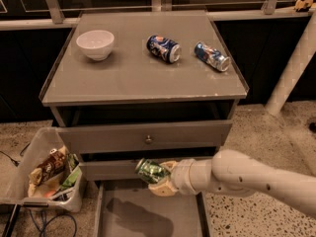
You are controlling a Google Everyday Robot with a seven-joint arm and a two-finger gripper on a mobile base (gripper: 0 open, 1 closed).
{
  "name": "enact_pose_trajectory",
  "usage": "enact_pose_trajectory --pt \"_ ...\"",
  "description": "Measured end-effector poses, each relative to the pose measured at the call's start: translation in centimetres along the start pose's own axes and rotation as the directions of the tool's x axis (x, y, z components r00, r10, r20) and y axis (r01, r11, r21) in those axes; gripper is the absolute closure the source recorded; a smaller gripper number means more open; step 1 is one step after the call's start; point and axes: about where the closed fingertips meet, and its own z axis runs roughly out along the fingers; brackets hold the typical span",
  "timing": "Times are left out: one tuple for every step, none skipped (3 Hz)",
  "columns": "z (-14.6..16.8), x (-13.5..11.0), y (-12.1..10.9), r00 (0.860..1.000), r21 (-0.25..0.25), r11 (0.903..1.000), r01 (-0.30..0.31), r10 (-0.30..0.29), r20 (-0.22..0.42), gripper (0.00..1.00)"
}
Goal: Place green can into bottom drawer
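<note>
Currently I have one camera view to report on, looking down at a grey cabinet (138,80) with three drawers.

Item one: the gripper (158,178) sits in front of the cabinet at the level of the middle drawer front, reaching in from the right on the white arm (247,177). Its tan fingers (167,185) are closed around the green can (150,171). The can lies tilted on its side in the grip, its silver top pointing left and slightly up.

Item two: the bottom drawer (190,216) is pulled out towards the camera. The green can is held above its rear edge, clear of the tray floor, and a dark shadow (140,220) falls on the floor below.

Item three: the middle drawer (98,139) stands slightly out, with a small round knob (148,139) at its centre.

Item four: the cabinet top carries a white bowl (95,43) at the rear left, a dark blue can (164,48) lying on its side near the centre rear, and a slimmer blue-and-silver can (211,56) lying on its side to the right of that one. All three are apart from one another.

Item five: a clear plastic bin (29,157) stands on the speckled floor just left of the cabinet, holding snack packets (49,169)
</note>
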Motion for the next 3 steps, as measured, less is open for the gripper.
enact_pose_trajectory --pt "3.0 4.4 0.8 0.999 0.014 0.9996 0.024 -0.024 0.021 1.00" --pt "4.5 8.6 -0.7 0.998 0.019 0.9985 0.051 -0.051 0.031 1.00" --pt "4.2 12.4 -4.3 0.998 0.016 0.9981 0.060 -0.060 0.034 1.00"
